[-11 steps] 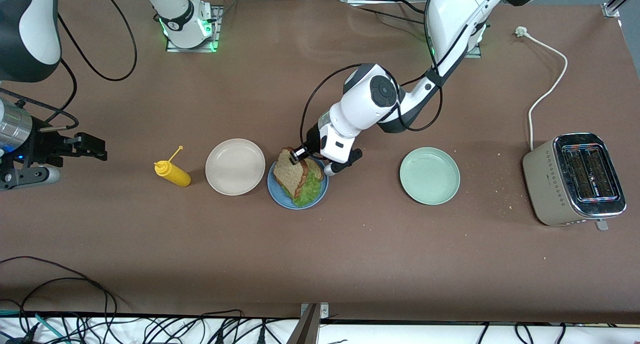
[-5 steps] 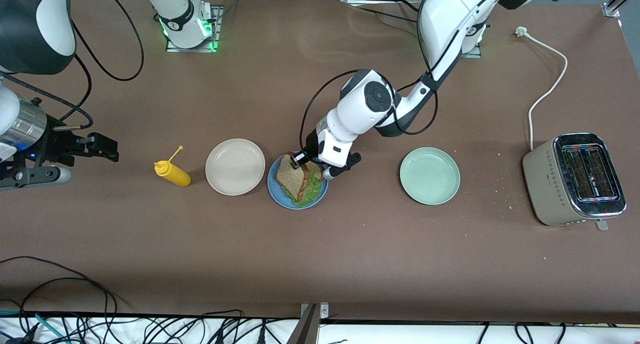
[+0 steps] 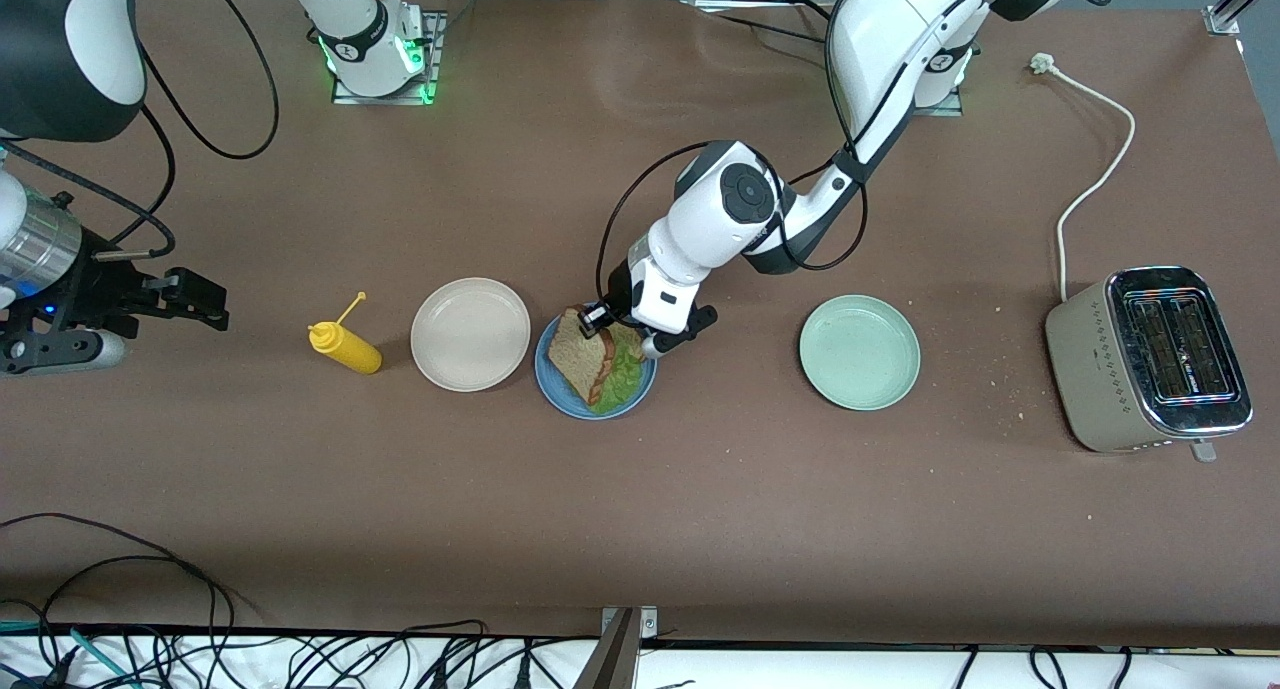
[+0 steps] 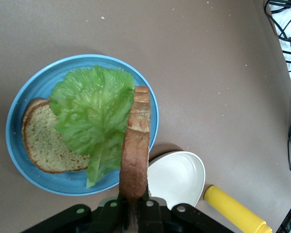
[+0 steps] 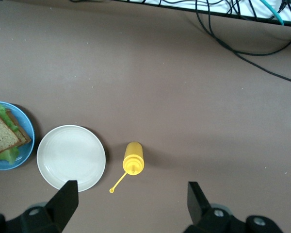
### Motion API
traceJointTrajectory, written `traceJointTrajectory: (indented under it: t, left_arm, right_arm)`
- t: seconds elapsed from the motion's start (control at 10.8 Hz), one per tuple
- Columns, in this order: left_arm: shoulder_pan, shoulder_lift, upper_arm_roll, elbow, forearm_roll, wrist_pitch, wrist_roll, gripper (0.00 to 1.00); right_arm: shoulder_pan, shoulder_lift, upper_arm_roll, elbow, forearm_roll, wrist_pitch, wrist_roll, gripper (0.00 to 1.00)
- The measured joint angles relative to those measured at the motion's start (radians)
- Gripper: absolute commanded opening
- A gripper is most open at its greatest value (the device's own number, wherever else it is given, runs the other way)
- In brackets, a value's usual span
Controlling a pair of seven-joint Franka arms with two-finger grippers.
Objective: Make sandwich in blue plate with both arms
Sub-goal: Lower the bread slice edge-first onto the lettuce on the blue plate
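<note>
Pinching the top slice [image 4: 135,155] on edge — tilted over the lettuce [image 4: 92,121] — left fingers [image 4: 136,206]; right fingers [image 5: 68,199] spread.

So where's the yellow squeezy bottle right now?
The yellow bottle lies on the table beside the beige plate, toward the right arm's end, with the open right gripper over that end.

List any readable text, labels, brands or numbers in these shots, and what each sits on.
None can be read.
Toaster: a small mark between the slots on top, too small to read.
Right arm's base: a dark mark on the white casing, too blurred to read.
Mustard bottle, blue plate, white plate, green plate: no print visible.
</note>
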Motion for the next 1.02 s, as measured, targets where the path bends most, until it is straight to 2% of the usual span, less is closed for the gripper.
traceJointTrajectory:
  t: [0.46,0.74,1.02]
  left_arm:
    - [-0.002,0.023,0.000,-0.001,0.000,0.000,0.000,0.00]
    - [-0.003,0.043,0.001,-0.003,0.000,-0.002,0.000,0.00]
    - [-0.002,0.054,0.003,-0.006,0.000,-0.004,0.000,0.00]
  right_arm:
    - [-0.001,-0.169,-0.004,-0.214,-0.002,0.031,0.000,1.00]
    - [-0.003,-0.177,-0.007,-0.221,-0.002,0.032,0.002,1.00]
    - [-0.005,-0.178,-0.058,-0.222,-0.004,-0.033,0.002,1.00]
